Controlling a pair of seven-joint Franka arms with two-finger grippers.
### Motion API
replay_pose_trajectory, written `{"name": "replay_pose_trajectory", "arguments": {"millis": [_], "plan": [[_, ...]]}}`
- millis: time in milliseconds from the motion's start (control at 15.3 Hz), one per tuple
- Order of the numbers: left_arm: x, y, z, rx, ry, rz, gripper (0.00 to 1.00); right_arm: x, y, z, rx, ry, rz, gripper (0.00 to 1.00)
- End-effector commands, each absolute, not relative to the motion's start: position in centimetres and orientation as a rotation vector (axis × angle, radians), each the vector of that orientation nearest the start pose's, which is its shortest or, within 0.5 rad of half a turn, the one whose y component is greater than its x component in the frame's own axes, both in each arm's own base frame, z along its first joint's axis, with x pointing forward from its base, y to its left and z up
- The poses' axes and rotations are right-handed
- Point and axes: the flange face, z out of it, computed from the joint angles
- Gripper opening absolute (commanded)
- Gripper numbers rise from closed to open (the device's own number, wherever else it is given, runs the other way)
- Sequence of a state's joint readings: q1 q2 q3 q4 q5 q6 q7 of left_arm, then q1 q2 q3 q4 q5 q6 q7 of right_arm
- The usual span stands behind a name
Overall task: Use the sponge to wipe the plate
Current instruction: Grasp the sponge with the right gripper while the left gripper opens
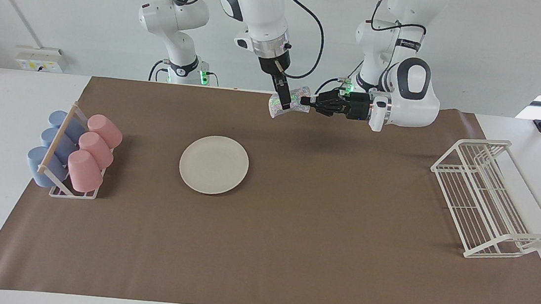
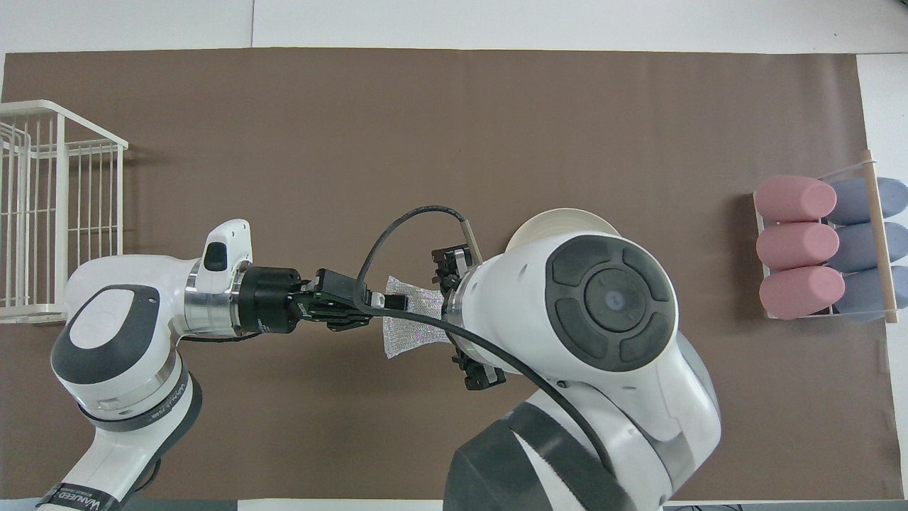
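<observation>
The silvery glittery sponge (image 1: pixel 291 99) hangs in the air over the brown mat, near the robots' edge of the table. My right gripper (image 1: pixel 285 106) points down and is open around the sponge's middle. My left gripper (image 1: pixel 306 101) reaches in level from the left arm's end and is shut on the sponge's edge. The overhead view shows the sponge (image 2: pixel 415 323) beside the left gripper (image 2: pixel 397 304); the right arm's own body hides its fingers there. The cream-white plate (image 1: pixel 213 164) lies flat on the mat, farther from the robots and apart from both grippers. The right arm covers most of it in the overhead view (image 2: pixel 560 216).
A rack (image 1: pixel 59 192) of pink and blue cups lying on their sides stands at the right arm's end of the mat. A white wire dish rack (image 1: pixel 489 198) stands at the left arm's end. The brown mat (image 1: pixel 290 253) covers most of the table.
</observation>
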State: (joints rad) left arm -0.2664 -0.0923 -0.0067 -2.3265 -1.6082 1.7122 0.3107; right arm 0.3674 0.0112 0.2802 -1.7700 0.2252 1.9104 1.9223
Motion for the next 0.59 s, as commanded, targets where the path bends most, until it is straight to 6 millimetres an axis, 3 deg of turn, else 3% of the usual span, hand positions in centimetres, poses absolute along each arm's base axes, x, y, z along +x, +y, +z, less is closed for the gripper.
{"name": "replay_pose_trajectory", "arguments": {"millis": [0, 195, 326, 391, 521], "plan": [[43.91, -22.12, 42.23, 1.623, 0.179, -0.351, 0.0, 45.5, 35.97, 54.96, -2.271, 1.838, 0.31, 1.0], [43.95, -22.16, 42.27, 1.626, 0.179, -0.347, 0.0, 45.0, 35.89, 54.25, -2.272, 1.863, 0.318, 1.0], [43.94, -22.17, 42.28, 1.625, 0.178, -0.348, 0.0, 45.06, 35.82, 54.19, -2.257, 1.884, 0.32, 0.91], [43.94, -22.17, 42.28, 1.625, 0.176, -0.347, 0.0, 45.0, 35.89, 54.19, -2.254, 1.887, 0.321, 0.8], [43.93, -22.17, 42.27, 1.627, 0.175, -0.347, 0.0, 45.13, 35.94, 54.32, -2.213, 1.921, 0.321, 0.51]]}}
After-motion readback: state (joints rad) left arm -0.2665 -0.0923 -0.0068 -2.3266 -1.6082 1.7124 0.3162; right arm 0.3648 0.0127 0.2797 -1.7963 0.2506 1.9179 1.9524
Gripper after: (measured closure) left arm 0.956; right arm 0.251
